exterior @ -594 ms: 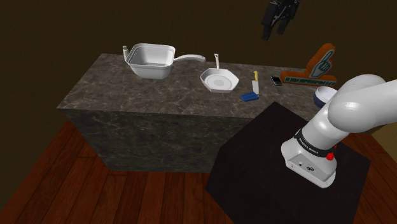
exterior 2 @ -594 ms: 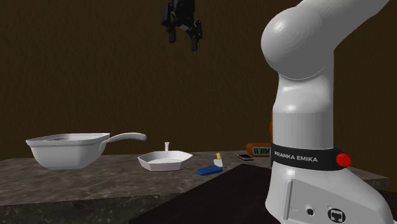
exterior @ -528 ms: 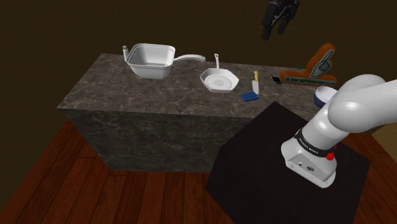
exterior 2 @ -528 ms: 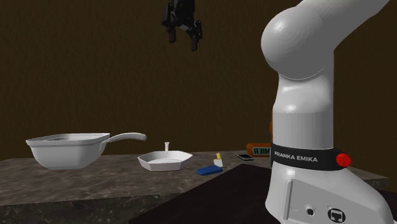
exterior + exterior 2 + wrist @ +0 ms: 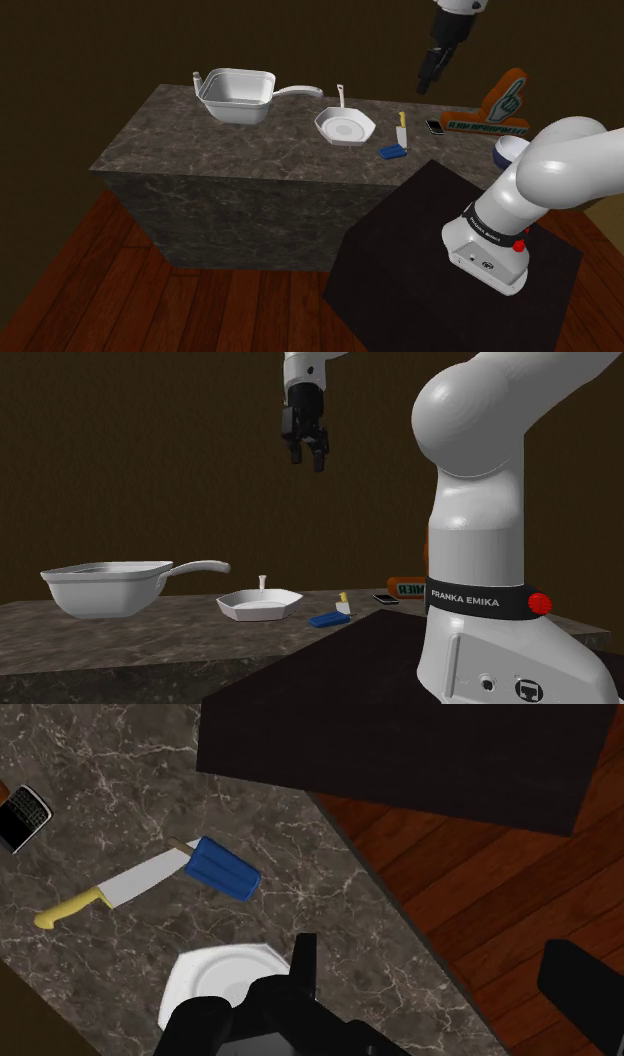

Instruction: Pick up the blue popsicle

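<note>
1. The black gripper [image 5: 308,456] hangs high above the dark marbled counter [image 5: 200,150], its two fingers parted with nothing between them.
2. The blue popsicle [image 5: 223,869] lies flat on the counter well below the gripper. In the wrist view it sits out past the fingertips, near the counter edge that faces the black stand [image 5: 400,250].
3. A knife [image 5: 120,887] with a yellow handle lies just beyond the popsicle from the gripper, with its blade tip right at the popsicle's stick end.
4. Of the containers, a shallow white six-sided pan [image 5: 345,127] sits nearest beneath the gripper, and its floor shows bare white.
5. A deep square white pot [image 5: 238,95] with a long handle stands farthest from the gripper. Its inner walls and floor show plain white too.
6. A small white bowl [image 5: 508,150] with a dark blue outside sits to the gripper's other side (the arm's elbow covers half of it, so its inside cannot be judged).
7. A black phone [image 5: 20,816] lies past the knife's handle end.
8. For writing, the black band low on the white arm [image 5: 480,472] reads "FRANKA EMIKA".
9. The orange foam-finger sign [image 5: 505,105] carries white lettering along its base. The part that shows in the second exterior view seems to end in "NER".
</note>
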